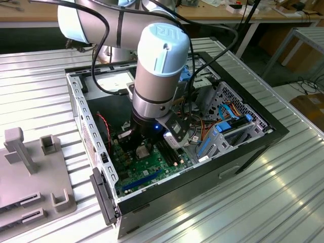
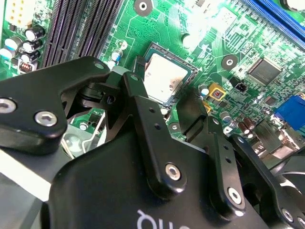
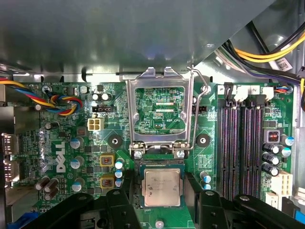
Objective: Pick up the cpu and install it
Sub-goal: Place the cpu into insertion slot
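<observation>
One cpu [image 3: 162,187] lies straddled by the wide-spread gripper [image 3: 160,182].

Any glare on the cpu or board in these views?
Second wrist view: white hotspot washes out the board near the cpu; first wrist view: cpu evenly lit, no hotspot; exterior view: streaky sheen on the ribbed table.

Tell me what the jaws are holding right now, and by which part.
Nothing, it seems: the cpu lies flat in its socket, and the gripper has its jaws standing apart on either side of it.
</observation>
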Robot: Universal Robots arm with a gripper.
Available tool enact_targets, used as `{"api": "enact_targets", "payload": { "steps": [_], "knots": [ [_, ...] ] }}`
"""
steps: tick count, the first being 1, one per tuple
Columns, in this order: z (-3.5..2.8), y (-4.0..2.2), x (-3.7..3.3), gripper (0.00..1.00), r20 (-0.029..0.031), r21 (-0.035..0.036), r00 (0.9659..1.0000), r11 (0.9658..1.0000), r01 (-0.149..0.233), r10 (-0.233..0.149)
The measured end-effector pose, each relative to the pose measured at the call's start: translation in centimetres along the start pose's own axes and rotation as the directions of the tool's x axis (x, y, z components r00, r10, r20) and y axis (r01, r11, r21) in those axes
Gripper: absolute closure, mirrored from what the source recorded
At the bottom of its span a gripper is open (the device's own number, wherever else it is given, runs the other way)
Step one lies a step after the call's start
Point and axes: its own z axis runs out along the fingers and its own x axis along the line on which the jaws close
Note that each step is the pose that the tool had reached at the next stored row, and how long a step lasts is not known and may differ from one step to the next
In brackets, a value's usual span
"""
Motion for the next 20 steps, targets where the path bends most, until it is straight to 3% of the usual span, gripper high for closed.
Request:
{"api": "enact_targets", "payload": {
  "steps": [15, 20],
  "knots": [
    [0.06, 0.0, 0.24, 0.46, -0.0003, 0.0001, 1.0, 1.0, -0.002, 0.002],
    [0.08, 0.0, -0.31, 0.46, -0.0012, 0.0, 1.0, 1.0, -0.009, 0.009]
  ]
}}
